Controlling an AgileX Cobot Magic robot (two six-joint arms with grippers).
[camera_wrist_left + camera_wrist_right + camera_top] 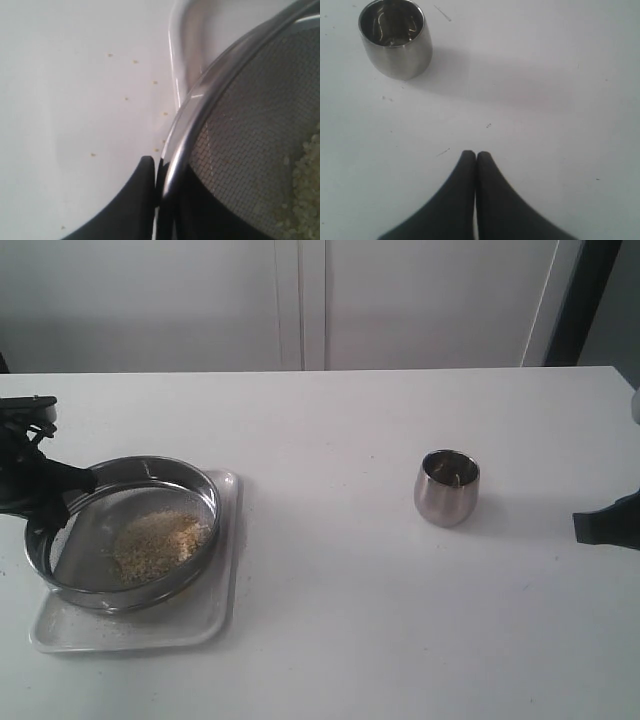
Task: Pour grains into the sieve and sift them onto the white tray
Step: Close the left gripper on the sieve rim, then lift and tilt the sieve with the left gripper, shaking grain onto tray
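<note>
Exterior view: left gripper (pixel 159 182) is clamping the sieve (pixel 92 545) at its 9 o'clock rim over the white tray (pixel 130 633), grains (pixel 155 543) lying inside, right gripper (pixel 476 157) idling closed, empty; sifting appears to be starting, needing gentle level shaking.

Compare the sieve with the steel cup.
The sieve is wide and shallow; the cup is narrow and rounded. The sieve holds grains; the cup looks empty. The sieve is over the white tray, its rim in the left gripper; the cup stands on the table. Both are shiny steel.
</note>
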